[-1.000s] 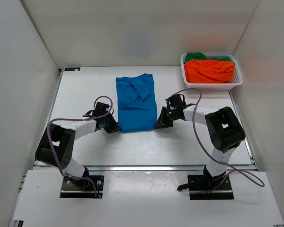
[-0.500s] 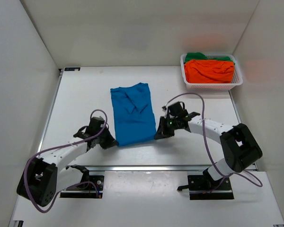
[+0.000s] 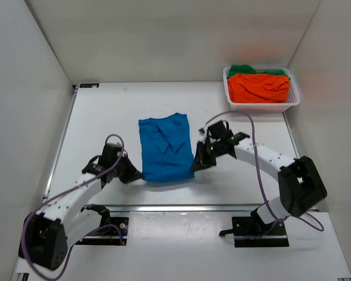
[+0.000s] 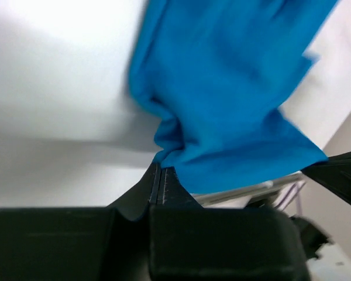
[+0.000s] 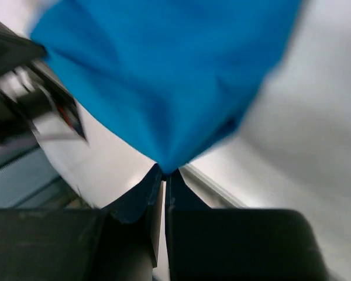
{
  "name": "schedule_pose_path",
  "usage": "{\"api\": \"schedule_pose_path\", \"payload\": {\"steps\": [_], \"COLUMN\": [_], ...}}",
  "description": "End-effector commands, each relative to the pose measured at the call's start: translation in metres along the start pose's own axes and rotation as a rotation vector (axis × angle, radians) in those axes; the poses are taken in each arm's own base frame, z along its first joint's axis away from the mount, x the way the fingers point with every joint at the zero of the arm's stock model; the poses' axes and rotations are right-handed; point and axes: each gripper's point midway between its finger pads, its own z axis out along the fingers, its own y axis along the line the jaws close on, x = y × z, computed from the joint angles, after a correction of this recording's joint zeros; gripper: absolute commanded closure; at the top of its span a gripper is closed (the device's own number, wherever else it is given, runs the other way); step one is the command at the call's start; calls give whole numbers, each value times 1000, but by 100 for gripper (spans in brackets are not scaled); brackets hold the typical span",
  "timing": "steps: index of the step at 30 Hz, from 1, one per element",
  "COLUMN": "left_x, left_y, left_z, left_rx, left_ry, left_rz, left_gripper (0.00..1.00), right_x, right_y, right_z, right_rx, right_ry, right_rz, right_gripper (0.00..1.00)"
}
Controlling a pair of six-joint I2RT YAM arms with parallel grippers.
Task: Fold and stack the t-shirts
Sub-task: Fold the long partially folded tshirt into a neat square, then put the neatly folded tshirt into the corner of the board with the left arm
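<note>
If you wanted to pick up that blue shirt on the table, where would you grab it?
By its two near corners, coming in low from the arms' side. The blue t-shirt is a long strip with its near end held up off the table, so pinching both corners should keep that edge straight. The left gripper and right gripper are each shut on one.
</note>
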Motion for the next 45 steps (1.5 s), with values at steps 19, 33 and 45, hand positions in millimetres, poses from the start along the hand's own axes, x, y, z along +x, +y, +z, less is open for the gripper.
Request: {"api": "schedule_pose_path", "payload": {"steps": [19,33,45], "left_x": [-311,-239,-240], "left_y": [-133,-72,-36], "left_z": [74,116,129], "left_rx": [169,-124,-546], "left_ry": [-334,-195,-29], "left_rz": [-1,153,428], "left_gripper": [37,22,100], "right_x": [-335,-242,-218], "right_y": [1,6,24], "right_z": [-50,-98,-146], "right_rx": [99,92,34], "right_ry": [-466,-521,-609], "right_rz": [-153,-165,-163], "right_gripper": [45,45,48]}}
